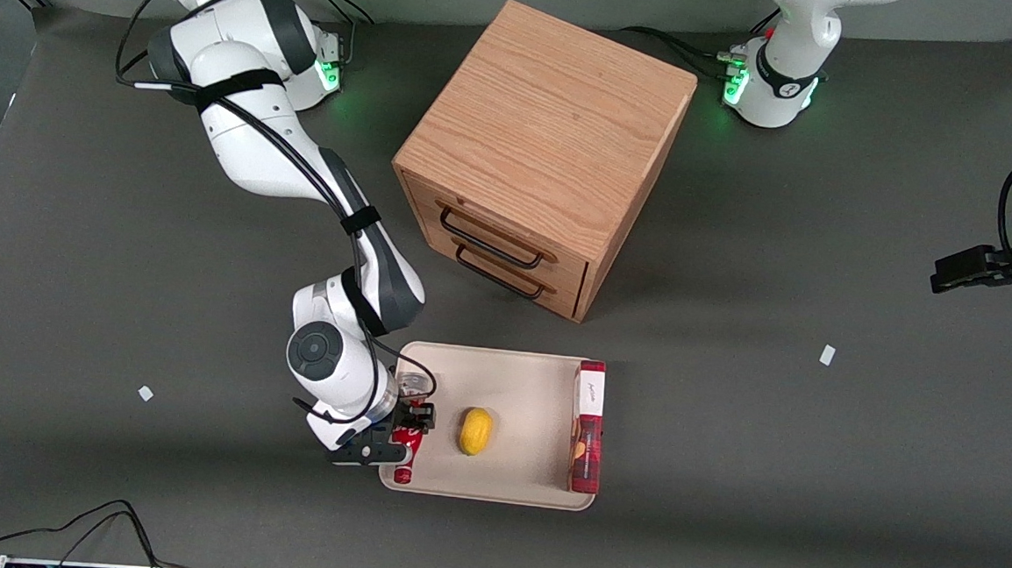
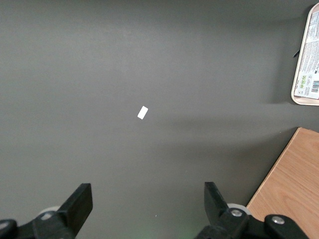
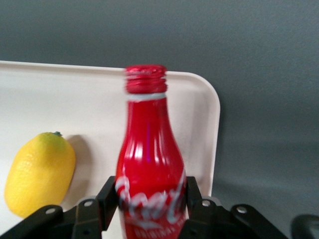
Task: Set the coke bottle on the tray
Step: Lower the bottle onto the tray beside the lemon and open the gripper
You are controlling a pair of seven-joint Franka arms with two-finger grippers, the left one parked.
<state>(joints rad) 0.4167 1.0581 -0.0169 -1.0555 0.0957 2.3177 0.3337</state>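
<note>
Right wrist view: gripper (image 3: 152, 204) jaws are opening around the coke bottle (image 3: 149, 164) over the tray (image 3: 212, 129); release gently, clear of the lemon (image 3: 40, 172) beside the jaws.

Even overhead light, soft shadows beside the cabinet (image 1: 542, 154); the wrist close-up looks slightly blurred, perhaps defocused.

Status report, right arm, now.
Gripper opening around coke bottle, over the tray's edge toward the working arm's end. Bottle lying flat, cap toward front camera. Lemon beside it, apart; red box at tray's parked-arm end.
</note>
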